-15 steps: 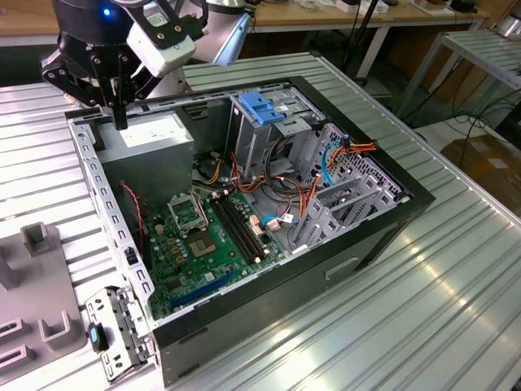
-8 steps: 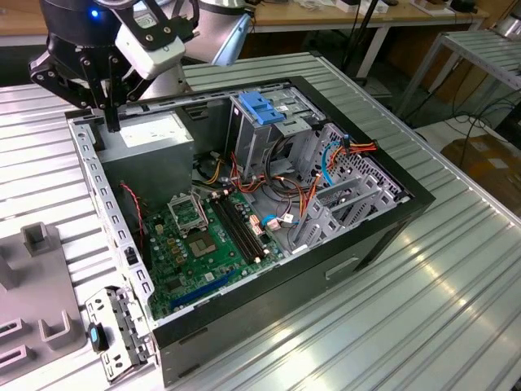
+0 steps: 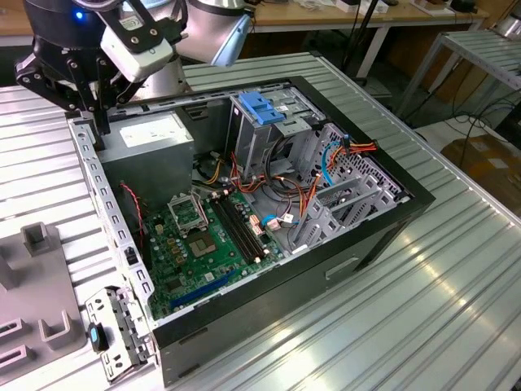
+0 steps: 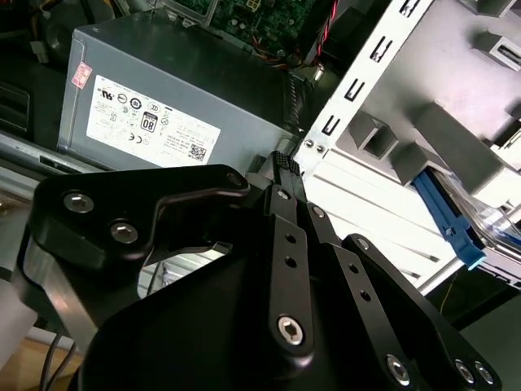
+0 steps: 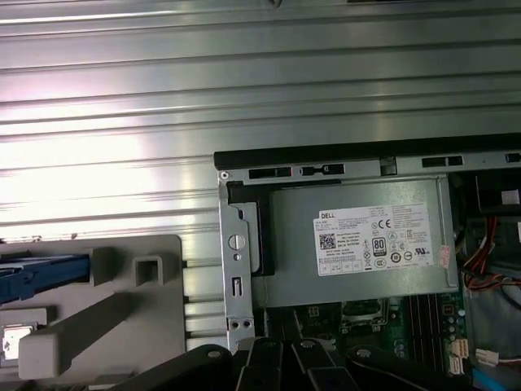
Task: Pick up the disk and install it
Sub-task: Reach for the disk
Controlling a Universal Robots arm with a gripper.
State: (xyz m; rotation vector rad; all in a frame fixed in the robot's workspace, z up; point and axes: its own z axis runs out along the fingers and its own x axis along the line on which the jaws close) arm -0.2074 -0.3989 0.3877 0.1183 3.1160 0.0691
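Ribbed metal table (image 3: 440,309), open black PC case (image 3: 383,232). Black gripper (image 4: 282,161) is pinched together on nothing above the case corner; blue-railed silver-grey disk (image 4: 446,216) sits in the grey holder (image 5: 122,318) alongside

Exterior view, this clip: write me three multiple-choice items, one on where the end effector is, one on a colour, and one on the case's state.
1. Where is the end effector?
A. over the computer case's corner, beside the power supply
B. low over the table, far from the case
C. deep inside the case

2. What colour is the latch plate atop the drive cage?
A. red
B. blue
C. yellow

3. How is the case?
A. shut
B. standing upright
C. lying on its side, open

Key:
1 A, it hangs at the corner next to the power supply.
2 B, the plate is plainly blue.
3 C, the motherboard shows from above.
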